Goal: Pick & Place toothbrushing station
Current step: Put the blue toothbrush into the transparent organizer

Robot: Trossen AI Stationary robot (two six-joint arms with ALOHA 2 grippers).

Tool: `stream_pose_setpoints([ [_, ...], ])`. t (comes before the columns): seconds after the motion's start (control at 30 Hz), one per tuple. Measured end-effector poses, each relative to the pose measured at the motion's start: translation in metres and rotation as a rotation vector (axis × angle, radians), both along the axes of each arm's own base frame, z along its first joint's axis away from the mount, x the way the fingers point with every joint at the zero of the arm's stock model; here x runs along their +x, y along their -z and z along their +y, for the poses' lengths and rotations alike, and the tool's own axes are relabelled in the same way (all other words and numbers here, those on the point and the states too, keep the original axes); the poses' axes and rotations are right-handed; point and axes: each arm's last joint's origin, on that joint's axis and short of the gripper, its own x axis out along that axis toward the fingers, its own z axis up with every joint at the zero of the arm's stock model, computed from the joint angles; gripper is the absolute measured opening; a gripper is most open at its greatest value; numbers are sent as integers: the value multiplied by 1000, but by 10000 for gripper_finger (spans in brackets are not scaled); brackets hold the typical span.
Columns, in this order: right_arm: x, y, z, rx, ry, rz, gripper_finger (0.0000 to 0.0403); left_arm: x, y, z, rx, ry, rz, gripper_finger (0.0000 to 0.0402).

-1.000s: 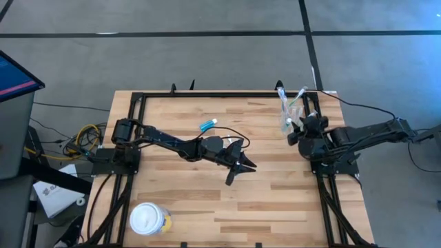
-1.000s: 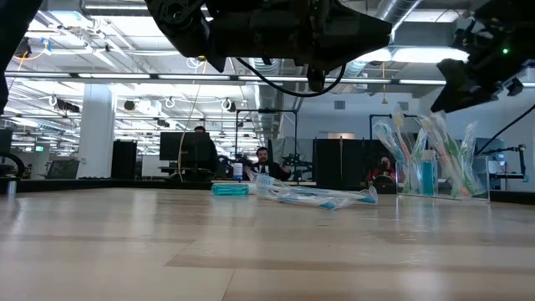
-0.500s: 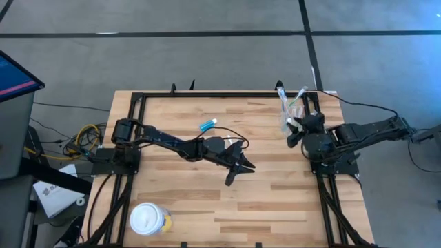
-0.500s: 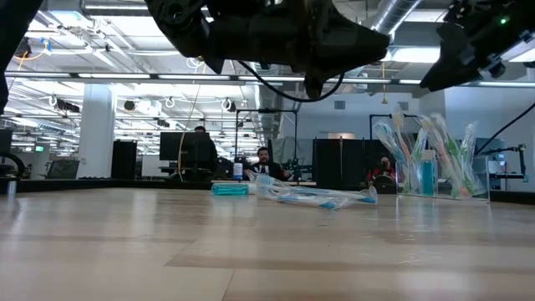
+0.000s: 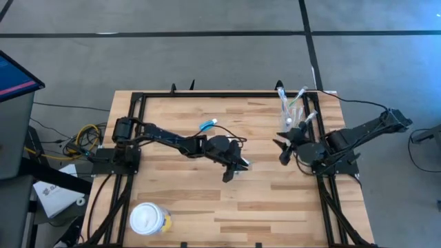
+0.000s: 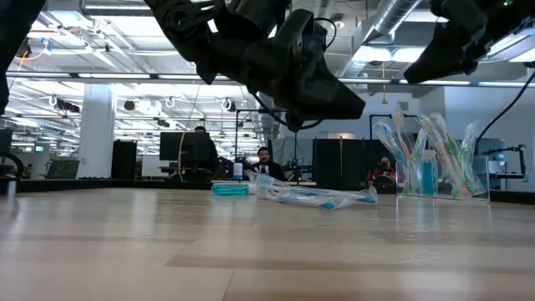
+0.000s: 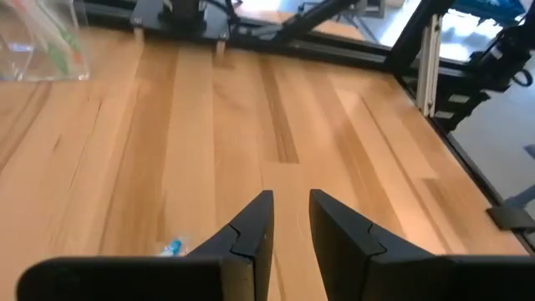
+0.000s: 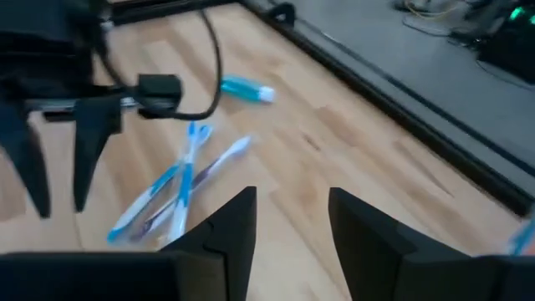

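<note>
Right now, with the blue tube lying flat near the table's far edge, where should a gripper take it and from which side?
Grip the blue tube across its blue body, just behind the white cap, coming straight down from above. It lies flat with bare wood on both long sides, so fingers should fit either side. The loose toothbrushes lie apart from it. The left gripper hangs nearer than the right gripper.

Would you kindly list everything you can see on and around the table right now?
Tumbler: one, clear, far right corner of the table, holding several toothbrushes.
Loose toothbrushes: a few, blue and white, lying mid-table under the left arm.
Tube: one, blue with white cap, lying toward the table's far edge.
Tub: one, yellow with white lid, near left corner.
Table: one, light wood, black frame.
Left gripper: dark, open, empty, above mid-table.
Right gripper: dark, open, empty, raised beside the tumbler.
</note>
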Motion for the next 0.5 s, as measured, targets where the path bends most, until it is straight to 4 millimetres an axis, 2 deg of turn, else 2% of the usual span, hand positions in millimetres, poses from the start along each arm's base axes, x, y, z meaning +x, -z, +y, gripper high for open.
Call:
stream_pose_setpoints([
  [0.17, 14, 10, 8, 20, -65, 63, 136, -13, 6, 2, 2, -6, 31, 74],
  [0.5, 50, 31, 20, -19, -150, 130, 134, -86, -11, 7, 97, -222, 13, 74],
])
